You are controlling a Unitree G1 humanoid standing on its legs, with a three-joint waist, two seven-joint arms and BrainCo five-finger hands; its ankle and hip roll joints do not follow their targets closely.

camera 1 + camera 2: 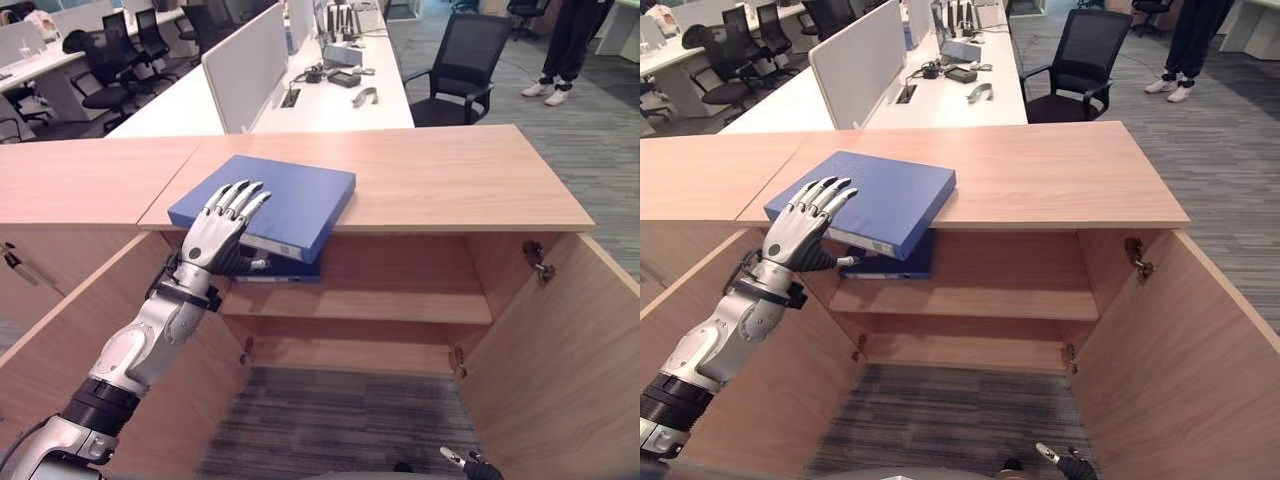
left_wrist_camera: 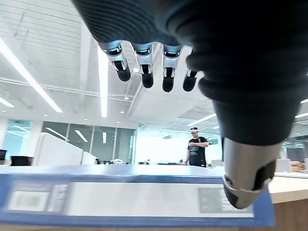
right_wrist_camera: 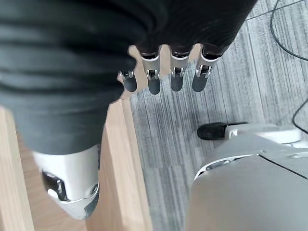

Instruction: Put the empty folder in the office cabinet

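From the head camera I see the blue folder (image 1: pixel 272 203) lying flat on the wooden top of the office cabinet (image 1: pixel 440 180), at about 10 o'clock from the middle of the view, with one corner hanging out over the front edge above the open compartment. My left hand (image 1: pixel 222 226) hovers at the folder's near edge, its fingers (image 1: pixel 823 196) straight and spread above the cover, while the thumb sits below the overhanging edge; in the left wrist view the thumb is in front of the folder's spine and the fingers stretch out above it, so the hand is flat and relaxed rather than curled round the folder. Both cabinet doors stand open, and the inner shelf (image 1: pixel 360 305) runs across at 6 o'clock below the folder. My right hand (image 3: pixel 163 79) hangs low at about 5 o'clock, beside the right door (image 1: pixel 570 370), its fingers straight and holding nothing, over the grey carpet (image 3: pixel 178 130). Behind the cabinet, at 12 o'clock, stands a white table (image 1: pixel 330 100) with a black chair (image 1: pixel 455 65) beside it, and a person's legs (image 1: pixel 565 45) at 1 o'clock.
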